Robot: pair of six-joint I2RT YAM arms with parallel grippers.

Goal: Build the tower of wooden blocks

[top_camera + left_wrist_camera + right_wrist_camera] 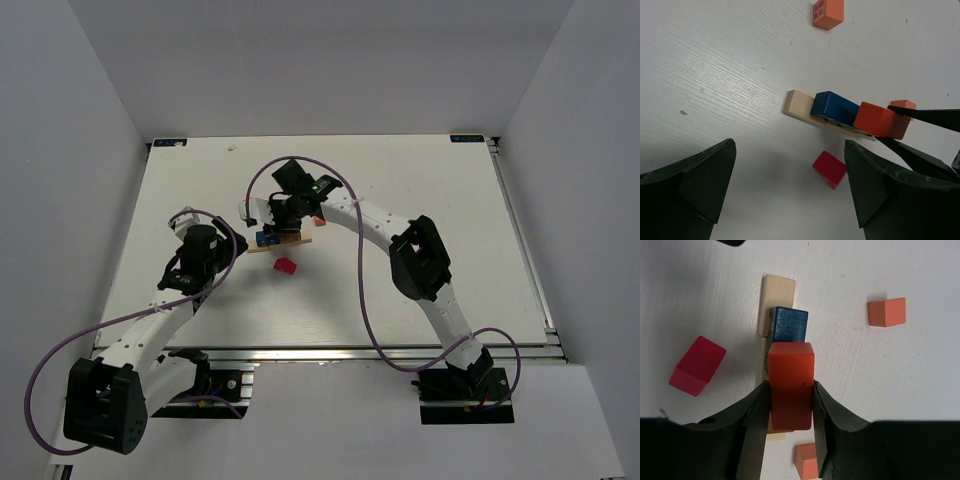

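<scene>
The wood block tower is a pale tan plank lying flat with a blue block on it. My right gripper is shut on an orange-red block. It holds that block over the plank, end to end with the blue block and low on the plank. A loose red block lies on the table just in front of the plank. My left gripper hovers open and empty, left of the tower, with the red block near its right finger.
Small orange blocks lie loose around the plank: one to its right, by my right fingers, and one with a window print farther off. The white table ends at a metal rail by the arm bases.
</scene>
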